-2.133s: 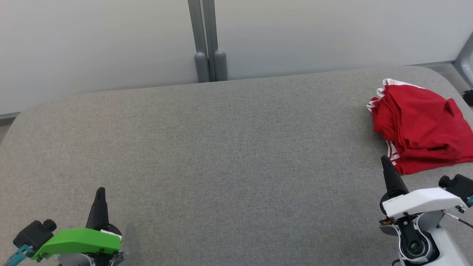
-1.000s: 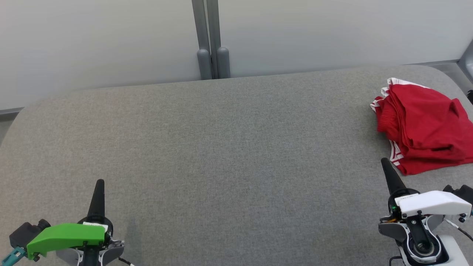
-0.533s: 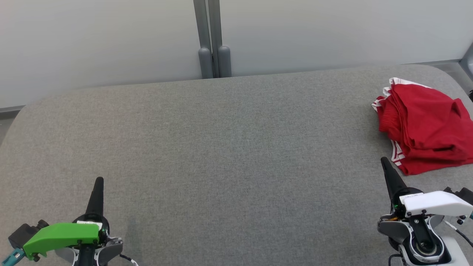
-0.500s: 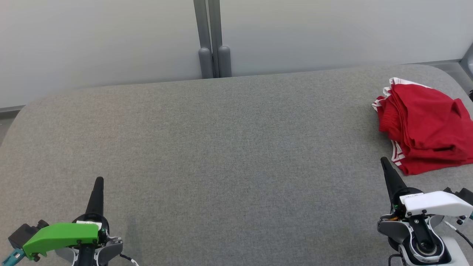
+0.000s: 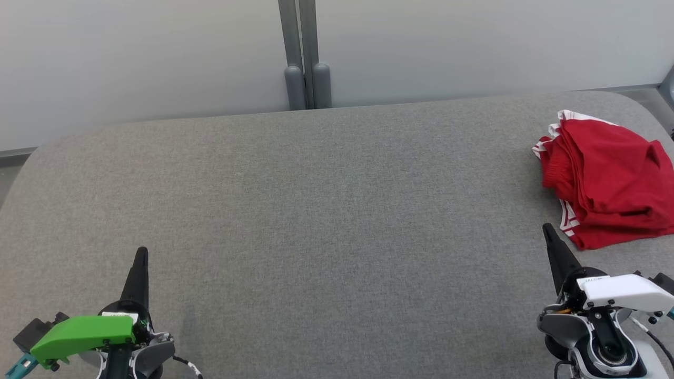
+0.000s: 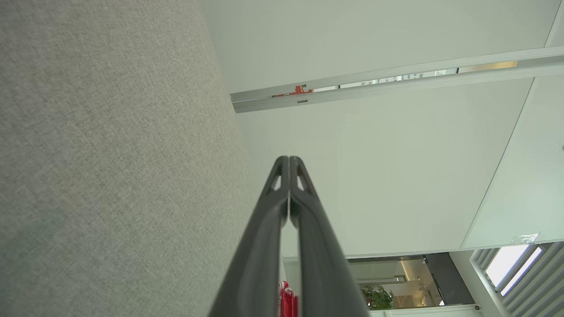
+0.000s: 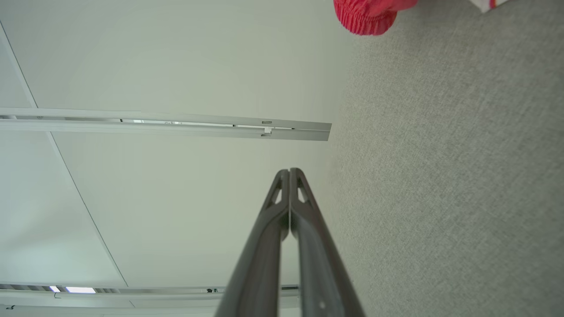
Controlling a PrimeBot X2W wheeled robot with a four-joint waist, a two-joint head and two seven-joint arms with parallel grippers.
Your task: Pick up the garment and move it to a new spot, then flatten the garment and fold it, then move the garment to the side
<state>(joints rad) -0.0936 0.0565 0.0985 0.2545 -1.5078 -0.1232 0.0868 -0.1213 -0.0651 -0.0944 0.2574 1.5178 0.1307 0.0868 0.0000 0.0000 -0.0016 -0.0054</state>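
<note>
Grey padded surface (image 5: 316, 210), pale wall panels (image 5: 131, 58) behind. Garment (image 5: 605, 179): red, lay layered at far right corner. Left gripper (image 5: 140, 256), right gripper (image 5: 549, 232): parked along near edge, fingers pressed together, empty. Judged last step, setting aside, likely finished; next called only for arms clear of cloth.

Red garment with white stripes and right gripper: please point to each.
Red garment with white stripes (image 5: 611, 179), head view, middle of the red cloth.
Right gripper (image 5: 548, 230), head view, tip of its shut fingers.

Folded red garment (image 5: 611, 176) with white stripes, far right.
</note>
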